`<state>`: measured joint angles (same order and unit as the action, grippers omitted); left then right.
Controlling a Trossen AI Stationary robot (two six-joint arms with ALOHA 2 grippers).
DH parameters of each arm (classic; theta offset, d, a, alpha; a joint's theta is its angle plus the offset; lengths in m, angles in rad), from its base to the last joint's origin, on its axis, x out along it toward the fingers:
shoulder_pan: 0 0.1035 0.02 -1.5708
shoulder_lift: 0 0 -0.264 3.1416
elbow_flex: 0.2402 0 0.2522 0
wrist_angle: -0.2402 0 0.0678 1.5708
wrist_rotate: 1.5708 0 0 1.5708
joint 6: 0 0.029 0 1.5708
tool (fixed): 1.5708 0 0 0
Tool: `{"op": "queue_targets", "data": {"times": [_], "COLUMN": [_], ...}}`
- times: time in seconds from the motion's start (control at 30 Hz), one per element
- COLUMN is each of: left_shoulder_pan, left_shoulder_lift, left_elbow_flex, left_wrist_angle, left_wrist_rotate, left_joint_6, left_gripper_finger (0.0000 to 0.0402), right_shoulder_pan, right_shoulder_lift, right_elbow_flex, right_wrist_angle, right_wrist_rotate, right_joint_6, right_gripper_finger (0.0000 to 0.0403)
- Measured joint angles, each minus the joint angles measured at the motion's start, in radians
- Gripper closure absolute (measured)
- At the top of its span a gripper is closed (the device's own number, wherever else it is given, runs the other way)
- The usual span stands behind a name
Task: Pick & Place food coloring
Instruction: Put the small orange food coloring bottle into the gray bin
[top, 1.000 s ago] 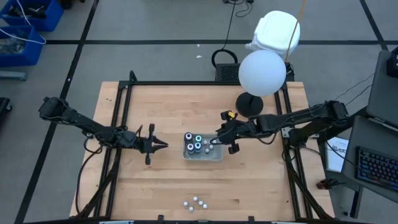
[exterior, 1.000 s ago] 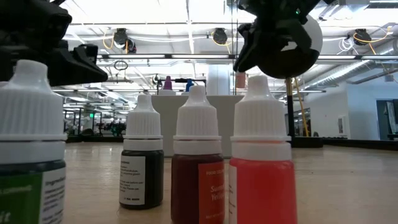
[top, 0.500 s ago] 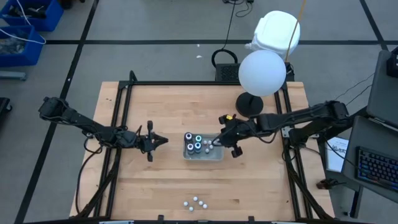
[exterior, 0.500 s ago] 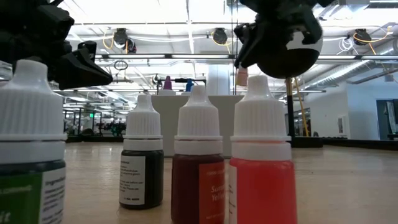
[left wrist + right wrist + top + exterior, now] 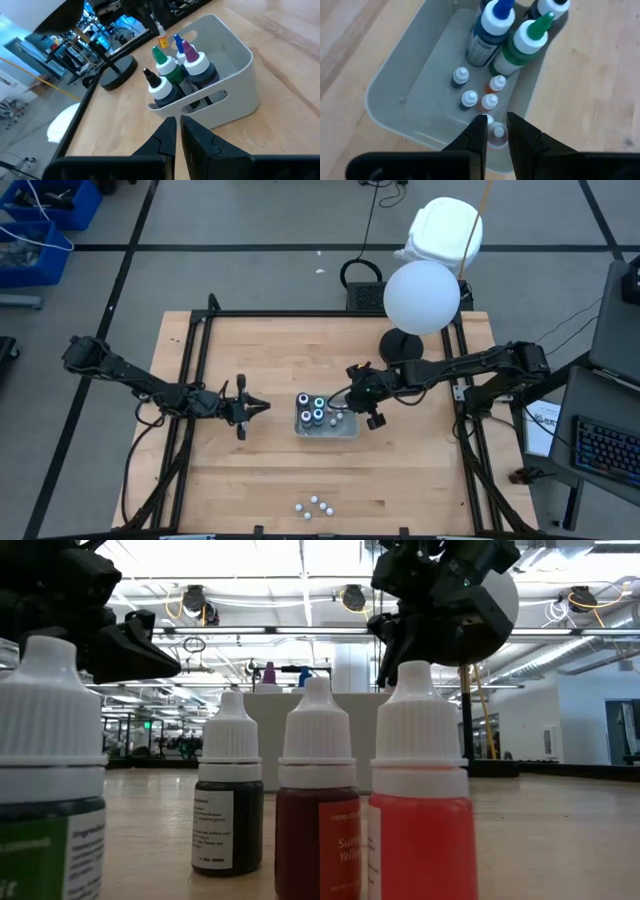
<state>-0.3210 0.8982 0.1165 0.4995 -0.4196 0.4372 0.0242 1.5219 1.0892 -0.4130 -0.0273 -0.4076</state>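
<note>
Here, right gripper jaws pinch a food coloring bottle over the mid-worktop tray: light, stiff, slippery, probably best held at its cap. Left gripper jaws pressed together.

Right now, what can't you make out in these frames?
- High view: five food coloring bottles near the front edge of the table, too small to tell colours.
- Low view: leftmost bottle cut off by the picture's edge.
- Right wrist view: small red bottle partly covered by the right pincer.
- Left wrist view: floor of the tray hidden by its near wall.
</note>
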Motion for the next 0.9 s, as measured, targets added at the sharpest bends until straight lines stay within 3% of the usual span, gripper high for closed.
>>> {"op": "queue_targets", "data": {"times": [0.67,0.9], "left_shoulder_pan": [0.0,0.0], "left_shoulder_lift": [0.0,0.0], "left_elbow_flex": [0.0,0.0], "left_wrist_angle": [0.002,0.0], "left_wrist_rotate": [0.007,0.027], "left_joint_6": [-0.026,-0.022], "left_gripper_finger": [0.0369,0.0369], "right_shoulder_pan": [-0.006,-0.012], "right_shoulder_lift": [0.093,0.131], "right_elbow_flex": [0.004,0.006], "right_wrist_angle": [0.078,0.107], "right_wrist_rotate": [0.003,0.061], "right_joint_6": [0.106,0.098], "right_gripper_finger": [0.0357,0.0357]}}
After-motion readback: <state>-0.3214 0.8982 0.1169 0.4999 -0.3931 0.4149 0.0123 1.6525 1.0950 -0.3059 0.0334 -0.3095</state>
